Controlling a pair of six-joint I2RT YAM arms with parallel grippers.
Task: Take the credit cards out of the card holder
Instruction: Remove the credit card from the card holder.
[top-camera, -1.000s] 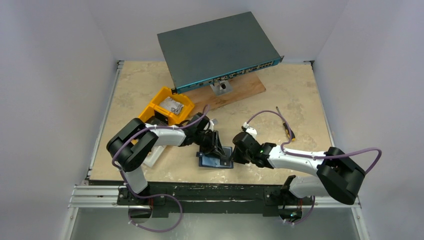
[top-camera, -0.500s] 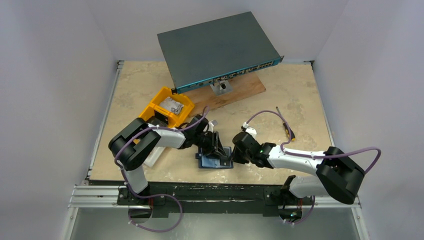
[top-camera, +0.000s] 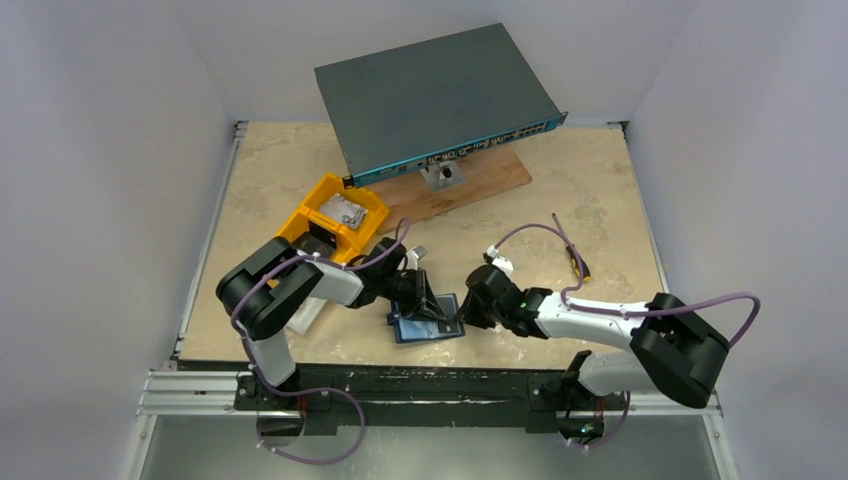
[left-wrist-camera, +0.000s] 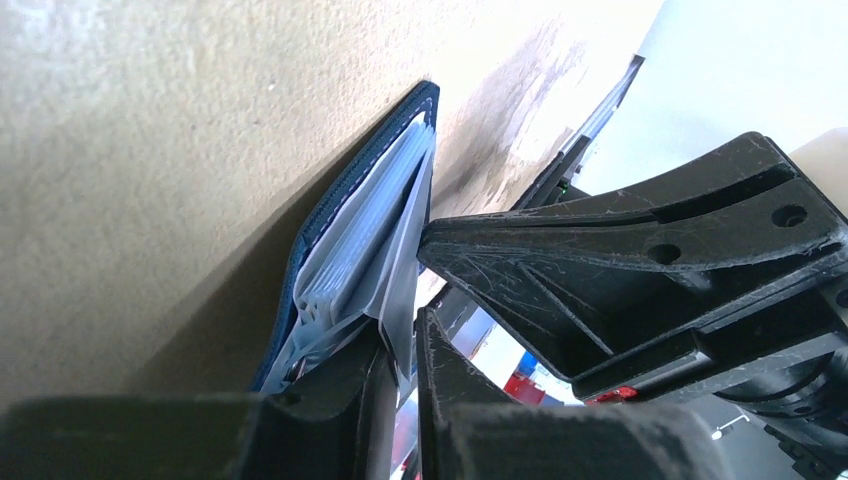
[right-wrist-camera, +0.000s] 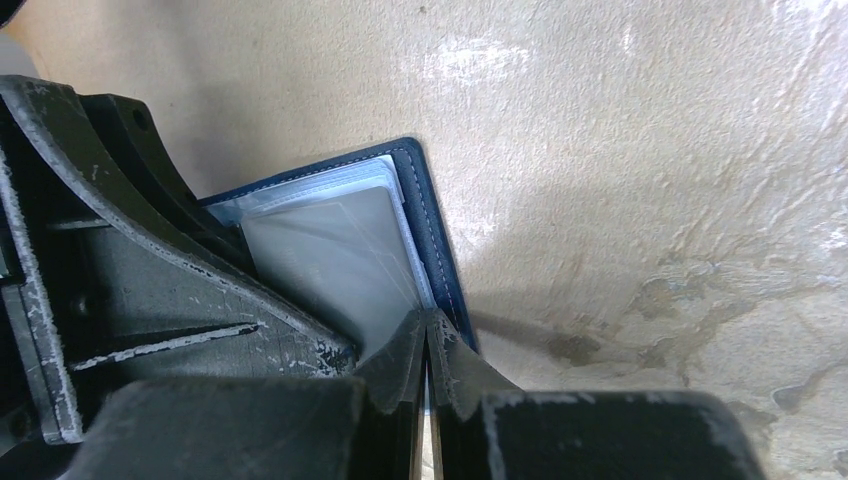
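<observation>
The card holder (top-camera: 432, 326) lies open on the table near the front edge, its navy cover (left-wrist-camera: 345, 195) under a fan of pale clear sleeves (left-wrist-camera: 350, 250). My left gripper (top-camera: 418, 302) comes at it from the left. Its jaws (left-wrist-camera: 402, 365) are closed to a narrow slit around the edge of the top pale grey sheet (left-wrist-camera: 408, 245), which looks like a credit card (right-wrist-camera: 335, 262) in its sleeve. My right gripper (top-camera: 462, 318) is shut, and its tips (right-wrist-camera: 425, 325) press on the holder's (right-wrist-camera: 432, 235) right edge.
A yellow bin (top-camera: 335, 212) stands behind the left arm. Further back, a grey network switch (top-camera: 430, 95) rests on a wooden board (top-camera: 480, 180). A screwdriver (top-camera: 572, 250) lies at the right and a white object (top-camera: 305, 312) beside the left arm. The table's front edge is just below the holder.
The left gripper's jaws have narrowed onto the top sheet and the gripper has drawn slightly left. The holder has turned a little. The right gripper has held still.
</observation>
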